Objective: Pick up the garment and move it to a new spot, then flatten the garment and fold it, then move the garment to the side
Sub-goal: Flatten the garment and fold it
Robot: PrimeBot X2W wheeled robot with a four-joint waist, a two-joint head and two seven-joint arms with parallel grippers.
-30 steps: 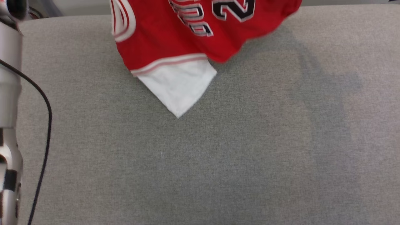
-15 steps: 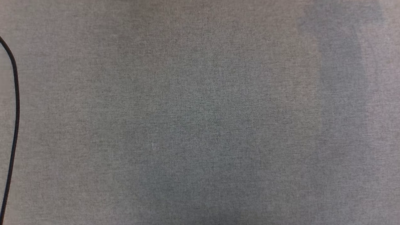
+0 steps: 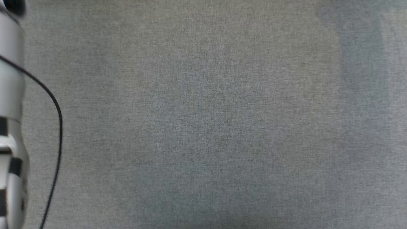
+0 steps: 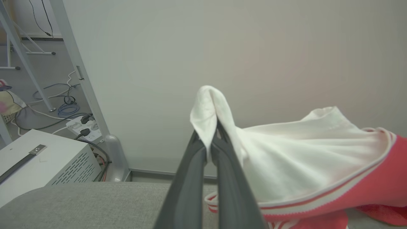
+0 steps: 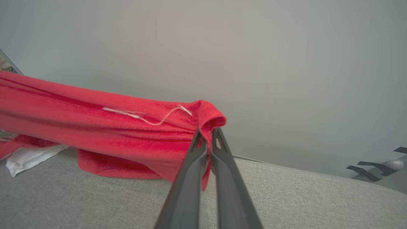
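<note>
1. Where the two dark fingers rise from the bottom centre of the left wrist view, the left gripper [image 4: 209, 140] is clamped shut on a white sleeve fold of the garment [image 4: 295, 159]. The cloth bunches above the fingertips.
2. From that pinch the garment spreads toward the right of the frame: white sleeve, then striped trim, then red body at the right edge.
3. In the right wrist view, the right gripper [image 5: 207, 135] is closed on a red hem corner. The garment [image 5: 111, 127] stretches from there to the left edge as a raised band.
4. Its lower folds touch the grey padded surface [image 5: 302, 197] at centre left.
5. Behind the garment stands a plain pale wall [image 4: 222, 47]. A white vented cabinet [image 4: 41, 165] sits at lower left of the left wrist view.
6. In the head view, a pale forearm [image 3: 11, 95] and a black cable [image 3: 58, 127] occupy the left edge over the grey surface.
</note>
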